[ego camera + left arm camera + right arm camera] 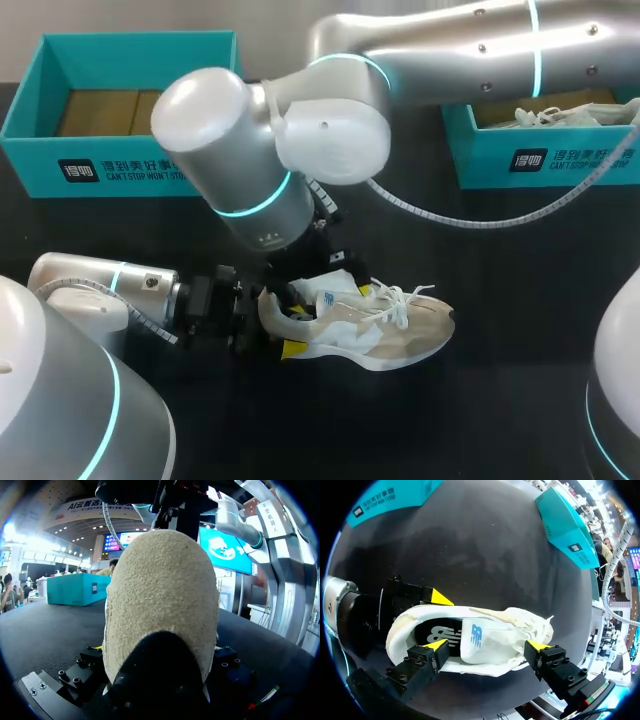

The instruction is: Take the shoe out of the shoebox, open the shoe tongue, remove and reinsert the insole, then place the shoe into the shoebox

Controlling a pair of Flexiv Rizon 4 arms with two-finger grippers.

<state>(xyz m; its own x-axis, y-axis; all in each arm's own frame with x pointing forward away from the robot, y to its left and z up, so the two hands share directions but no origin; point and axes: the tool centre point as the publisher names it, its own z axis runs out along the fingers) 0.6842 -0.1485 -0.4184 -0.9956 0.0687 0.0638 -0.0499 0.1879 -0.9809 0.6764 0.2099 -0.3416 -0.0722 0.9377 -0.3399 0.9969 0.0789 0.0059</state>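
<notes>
A cream suede-and-mesh sneaker [390, 335] sat upright at the centre of the black table [500, 400], toe toward 3 o'clock and heel toward 9 o'clock. It looked light and soft-sided, with a stiffer heel cup and sole, so the heel seemed the surest place to hold. The loose white tongue [477, 639] and thin dark insole [437, 630] would probably flex, and each would need a gentle pinch at an edge. The left jaws clasped the heel from both sides. The right jaws hung spread wide over the shoe's opening, gripping nothing. A teal shoebox [120, 165] stood at 11 o'clock and a second shoebox [540, 160] at 1 o'clock.
</notes>
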